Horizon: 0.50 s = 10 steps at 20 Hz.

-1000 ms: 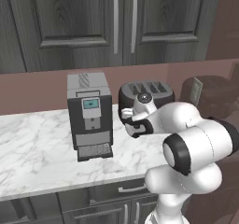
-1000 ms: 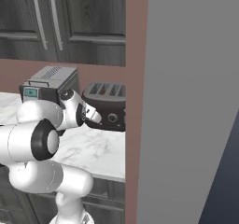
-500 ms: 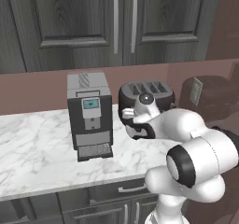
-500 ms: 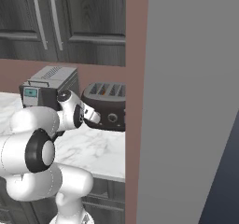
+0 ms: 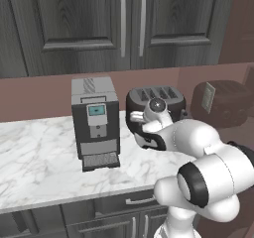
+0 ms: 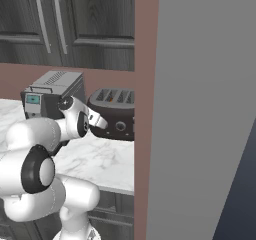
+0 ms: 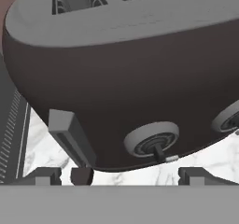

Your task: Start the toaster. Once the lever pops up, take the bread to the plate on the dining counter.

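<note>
Toaster [image 7: 121, 87] start is done: the hand [image 7: 119, 175], released and empty, sits just before its grey lever [image 7: 70, 134], and bread delivery remains.

One dark toaster [image 5: 155, 103] with two round knobs [image 7: 151, 138] and one grey lever [image 7: 70, 134] on its front, one boxy grey coffee machine [image 5: 94, 120], one marble worktop [image 5: 39, 152], two upper cabinet doors with two vertical handles [image 5: 122, 24], one reflection of the toaster in the shiny wall at the right

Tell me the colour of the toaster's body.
The toaster has a dark brown-black body with a grey top; the hand view shows it best.
</note>
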### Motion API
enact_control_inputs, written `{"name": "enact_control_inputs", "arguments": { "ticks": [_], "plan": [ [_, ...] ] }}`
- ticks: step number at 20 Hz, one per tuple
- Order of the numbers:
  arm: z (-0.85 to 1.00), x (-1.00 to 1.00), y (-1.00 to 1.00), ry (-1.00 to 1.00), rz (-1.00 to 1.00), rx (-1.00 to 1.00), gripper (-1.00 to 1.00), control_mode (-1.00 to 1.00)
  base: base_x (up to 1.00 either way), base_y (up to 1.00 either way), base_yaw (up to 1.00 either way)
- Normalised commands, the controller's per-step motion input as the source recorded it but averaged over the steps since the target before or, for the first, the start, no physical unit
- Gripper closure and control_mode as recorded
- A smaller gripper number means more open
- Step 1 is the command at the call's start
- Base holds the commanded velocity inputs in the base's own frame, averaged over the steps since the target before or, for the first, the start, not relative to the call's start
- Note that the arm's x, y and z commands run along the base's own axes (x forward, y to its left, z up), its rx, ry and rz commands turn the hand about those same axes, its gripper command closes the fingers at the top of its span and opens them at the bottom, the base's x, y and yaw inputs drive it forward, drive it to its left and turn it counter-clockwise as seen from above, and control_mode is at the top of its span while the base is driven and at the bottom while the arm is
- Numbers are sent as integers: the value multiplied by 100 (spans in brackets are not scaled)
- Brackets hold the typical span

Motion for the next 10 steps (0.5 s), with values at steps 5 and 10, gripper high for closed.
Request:
{"name": "enact_control_inputs", "arguments": {
  "ticks": [5, 10],
  "plan": [
    [8, 0, -2, -16, 0, 0, -100, -100, 0, 0, 0],
    [2, 0, -5, -17, 0, 0, -100, -100, 0, 0, 0]
  ]
}}
